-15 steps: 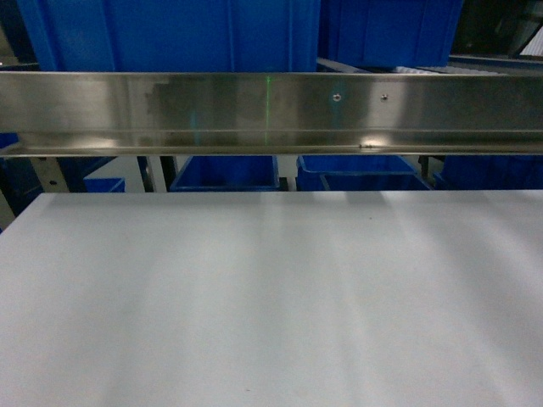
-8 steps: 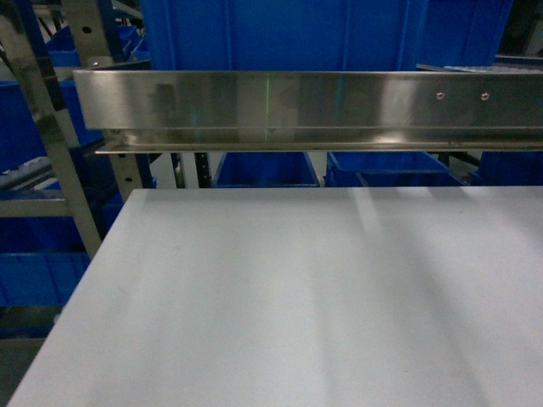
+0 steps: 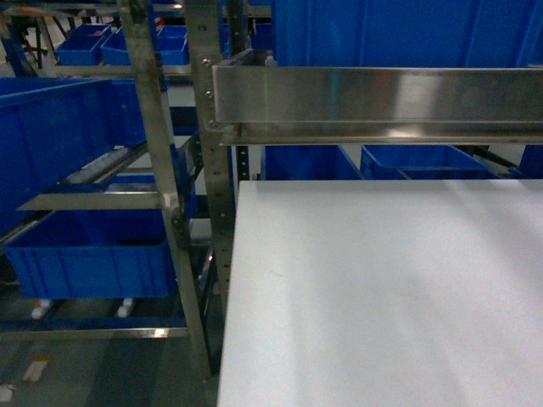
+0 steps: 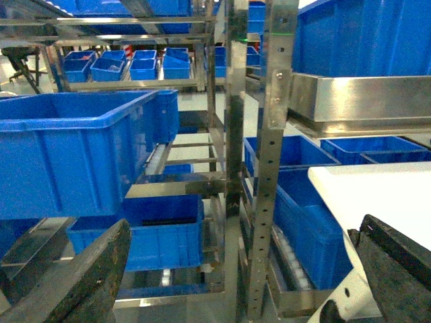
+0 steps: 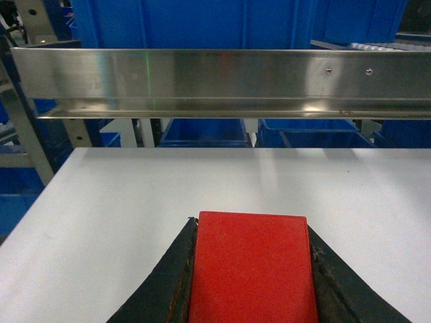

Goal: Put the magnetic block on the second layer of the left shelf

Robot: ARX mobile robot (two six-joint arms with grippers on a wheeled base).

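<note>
The red magnetic block (image 5: 250,269) fills the bottom of the right wrist view, and my right gripper (image 5: 250,227) is shut on it, one dark finger pressed against each side, above the white tabletop (image 5: 101,202). My left gripper (image 4: 246,225) is open with nothing between its fingers and faces the steel rack. The left shelf stands left of the table; one of its levels, a steel rail (image 3: 93,201) (image 4: 176,188), carries a large deep blue crate (image 3: 55,136) (image 4: 74,155). Neither gripper shows in the head view.
Perforated steel uprights (image 3: 208,170) (image 4: 276,168) stand between the left shelf and the white table (image 3: 382,288). A steel beam (image 3: 382,97) (image 5: 222,77) spans above the table's far edge, with blue crates (image 3: 399,30) on it. A lower crate (image 3: 93,254) sits under the left level.
The head view has swung left: the table has slid to the right of the picture, and the uprights and the left shelf with its crates have come into view.
</note>
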